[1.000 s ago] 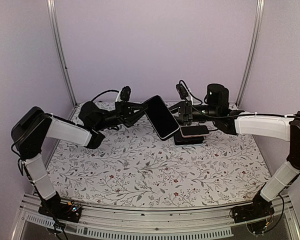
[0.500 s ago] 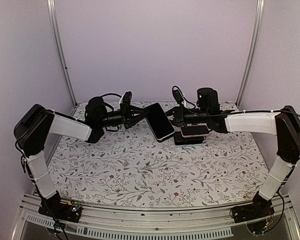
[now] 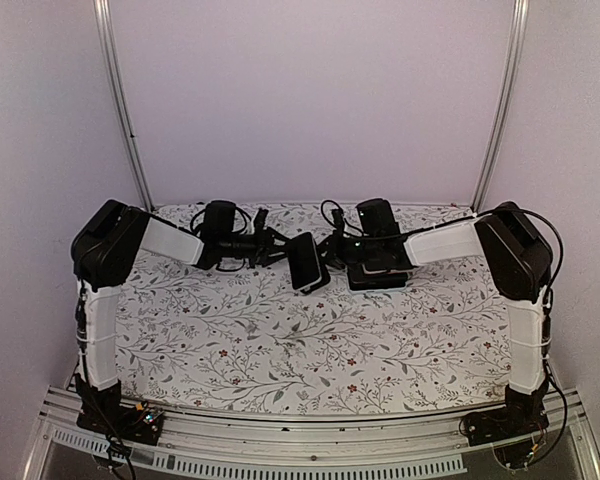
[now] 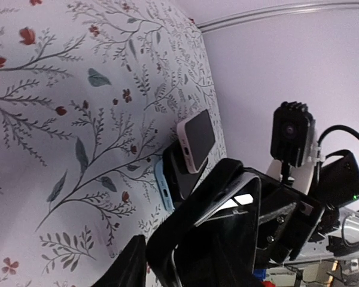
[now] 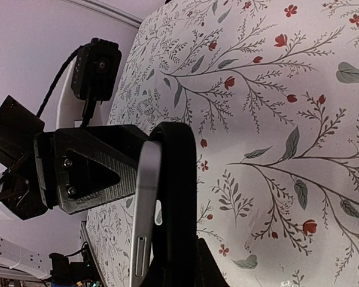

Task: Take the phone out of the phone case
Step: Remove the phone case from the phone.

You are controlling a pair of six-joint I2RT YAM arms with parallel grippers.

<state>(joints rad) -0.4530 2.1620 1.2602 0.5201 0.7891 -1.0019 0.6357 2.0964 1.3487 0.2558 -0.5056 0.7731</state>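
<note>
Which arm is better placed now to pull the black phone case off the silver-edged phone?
Right, probably. The right gripper is shut on the black phone case, with the side of the silver-edged phone showing beside it. The left gripper meets the phone from the opposite side, but its grip is unclear.

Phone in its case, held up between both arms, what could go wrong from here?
1. The phone is held tilted over the table, with the right jaws shut on the case edge. If the left jaws' hold is loose, it could twist out and drop.
2. A stack of other phones lies close by the right jaws, so a sideways pull might knock it.
</note>
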